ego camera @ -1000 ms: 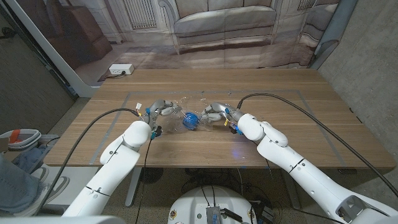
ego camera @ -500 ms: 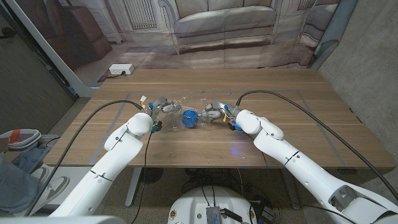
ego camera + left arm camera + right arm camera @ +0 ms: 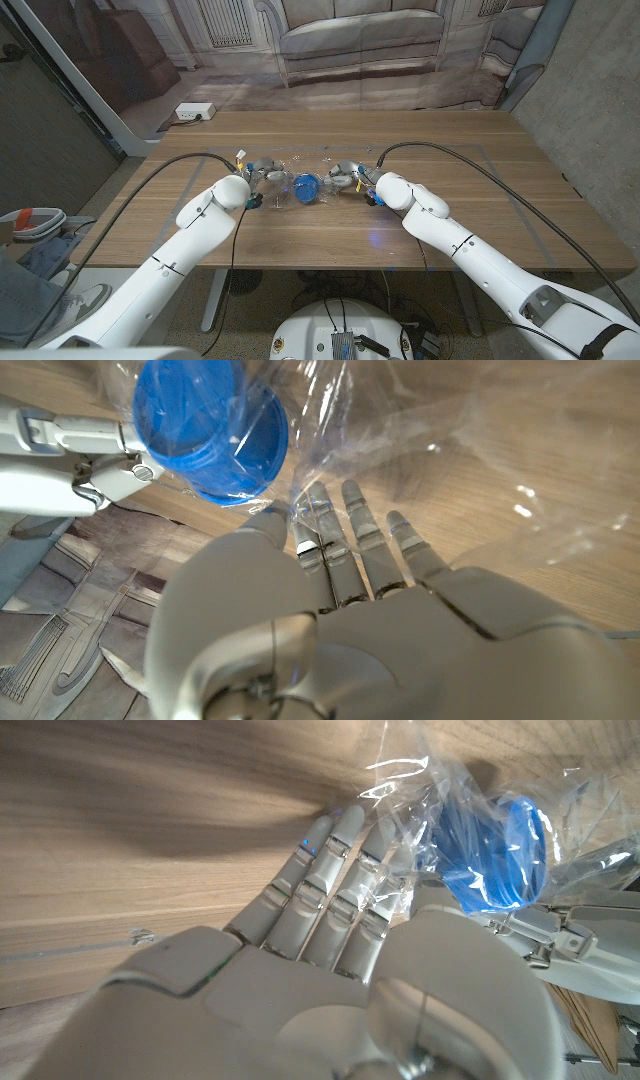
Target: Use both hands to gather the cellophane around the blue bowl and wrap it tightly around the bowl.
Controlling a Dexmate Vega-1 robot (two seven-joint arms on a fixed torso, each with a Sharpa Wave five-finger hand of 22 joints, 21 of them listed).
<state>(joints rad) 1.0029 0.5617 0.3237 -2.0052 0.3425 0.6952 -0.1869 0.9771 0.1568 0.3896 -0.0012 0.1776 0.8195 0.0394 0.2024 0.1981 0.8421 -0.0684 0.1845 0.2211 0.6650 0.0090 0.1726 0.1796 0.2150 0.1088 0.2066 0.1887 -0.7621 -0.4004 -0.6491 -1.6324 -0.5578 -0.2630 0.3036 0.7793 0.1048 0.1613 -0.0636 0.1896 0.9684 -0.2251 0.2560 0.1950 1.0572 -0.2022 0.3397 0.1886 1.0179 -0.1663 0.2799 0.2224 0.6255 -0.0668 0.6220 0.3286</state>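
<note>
1. Head view: the left hand (image 3: 259, 171) and the right hand (image 3: 346, 177) are seen at either side of the blue bowl (image 3: 306, 187), each just beside it, with the bowl between them near the middle of the wooden table (image 3: 450, 220).
2. In the left wrist view the left hand (image 3: 330, 610) is shown with its fingers (image 3: 362, 535) stretched out nearly straight and close together, their tips laid against the cellophane (image 3: 450, 470); a fold of the film is seen at the thumb tip, but whether it is pinched cannot be told.
3. Just past those fingertips the blue bowl (image 3: 212, 425) is seen lying tilted under the clear film, with the other hand's metal fingers (image 3: 70, 455) against its far side.
4. In the right wrist view the right hand (image 3: 330, 950) is shown with fingers (image 3: 325, 870) extended and close together, their tips pushed into crumpled cellophane (image 3: 420, 800); a firm grip cannot be confirmed.
5. Beside the right thumb the blue bowl (image 3: 490, 845) is seen wrapped loosely in the film, lying with its round face up.
6. Outward from both hands, cellophane (image 3: 285, 165) is spread loosely over the table around the bowl.
</note>
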